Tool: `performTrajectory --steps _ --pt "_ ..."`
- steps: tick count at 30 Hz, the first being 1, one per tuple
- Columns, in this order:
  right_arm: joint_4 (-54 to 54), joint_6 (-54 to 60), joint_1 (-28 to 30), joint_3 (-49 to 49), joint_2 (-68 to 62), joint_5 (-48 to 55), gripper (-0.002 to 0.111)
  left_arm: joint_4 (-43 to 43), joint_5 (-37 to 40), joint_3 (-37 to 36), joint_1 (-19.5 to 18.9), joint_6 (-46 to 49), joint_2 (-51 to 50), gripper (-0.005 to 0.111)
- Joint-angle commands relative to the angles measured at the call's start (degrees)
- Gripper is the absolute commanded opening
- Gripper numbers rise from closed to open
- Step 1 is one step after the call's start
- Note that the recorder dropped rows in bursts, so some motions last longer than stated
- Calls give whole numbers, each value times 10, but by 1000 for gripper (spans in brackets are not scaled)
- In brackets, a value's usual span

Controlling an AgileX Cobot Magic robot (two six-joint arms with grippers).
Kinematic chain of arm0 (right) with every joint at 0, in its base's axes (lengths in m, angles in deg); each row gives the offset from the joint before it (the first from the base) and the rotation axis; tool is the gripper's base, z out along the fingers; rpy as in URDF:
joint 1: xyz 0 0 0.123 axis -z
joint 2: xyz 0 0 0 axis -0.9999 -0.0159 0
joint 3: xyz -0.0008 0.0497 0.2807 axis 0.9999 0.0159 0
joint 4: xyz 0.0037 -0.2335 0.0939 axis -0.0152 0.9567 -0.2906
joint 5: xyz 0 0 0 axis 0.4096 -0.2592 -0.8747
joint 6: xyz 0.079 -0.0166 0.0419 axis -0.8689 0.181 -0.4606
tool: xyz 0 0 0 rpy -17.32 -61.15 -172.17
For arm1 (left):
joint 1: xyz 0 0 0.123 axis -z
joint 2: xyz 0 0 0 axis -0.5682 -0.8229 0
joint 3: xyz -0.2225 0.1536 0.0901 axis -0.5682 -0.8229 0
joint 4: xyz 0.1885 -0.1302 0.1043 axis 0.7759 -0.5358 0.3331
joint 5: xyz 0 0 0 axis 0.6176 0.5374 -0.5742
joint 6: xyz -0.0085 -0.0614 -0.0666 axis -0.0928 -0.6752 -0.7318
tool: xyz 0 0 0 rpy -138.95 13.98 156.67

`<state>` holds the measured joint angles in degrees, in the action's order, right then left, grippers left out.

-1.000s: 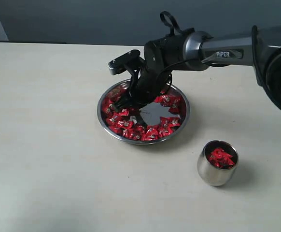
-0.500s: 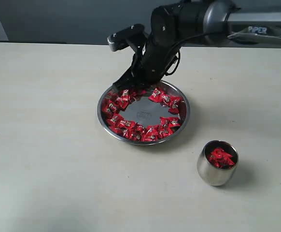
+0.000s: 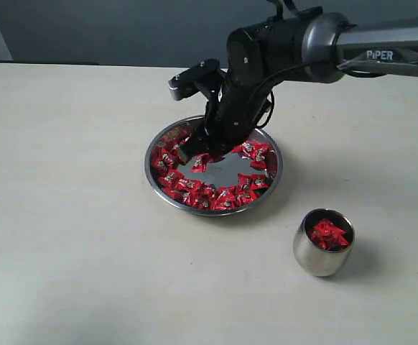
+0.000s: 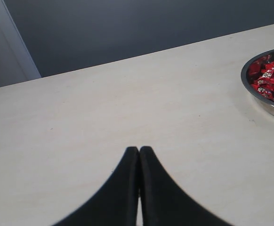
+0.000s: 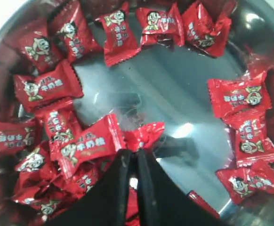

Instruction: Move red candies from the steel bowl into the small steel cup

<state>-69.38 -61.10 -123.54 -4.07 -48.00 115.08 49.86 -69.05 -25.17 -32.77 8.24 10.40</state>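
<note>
Tabletop (image 3: 65,237) pale, wall (image 3: 108,29) dark grey; left pincer (image 4: 139,149) pressed together; right pincer (image 5: 132,155) likewise, over steel bowl (image 5: 174,94).

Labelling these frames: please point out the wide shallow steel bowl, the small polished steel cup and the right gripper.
wide shallow steel bowl (image 3: 212,213): exterior view, near rim.
small polished steel cup (image 3: 318,260): exterior view, side wall.
right gripper (image 5: 133,156): right wrist view, between fingertips.

The exterior camera looks down at a slant on the table (image 3: 65,215), taking in the whole steel bowl (image 3: 227,172) and the small steel cup (image 3: 315,262) near it. The right wrist camera looks into the bowl (image 5: 174,94) from close above. The left wrist camera sits low, well apart from the bowl, catching only its rim (image 4: 257,94).
</note>
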Motion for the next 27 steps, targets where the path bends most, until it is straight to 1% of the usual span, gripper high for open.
performTrajectory --steps 1,2,8,14,24,27 --pt "33 11 1 0 -1 -9 27 2 -4 1 0 -3 2 0" --pt "33 11 1 0 -1 -9 30 2 -4 1 0 -3 2 0" --pt "36 7 1 0 -14 -18 30 2 -4 1 0 -3 2 0" --pt "33 7 1 0 -46 -3 30 2 -4 1 0 -3 2 0" --pt "30 7 1 0 -55 -6 30 2 -4 1 0 -3 2 0" --pt "30 7 1 0 -56 5 28 2 -4 1 0 -3 2 0"
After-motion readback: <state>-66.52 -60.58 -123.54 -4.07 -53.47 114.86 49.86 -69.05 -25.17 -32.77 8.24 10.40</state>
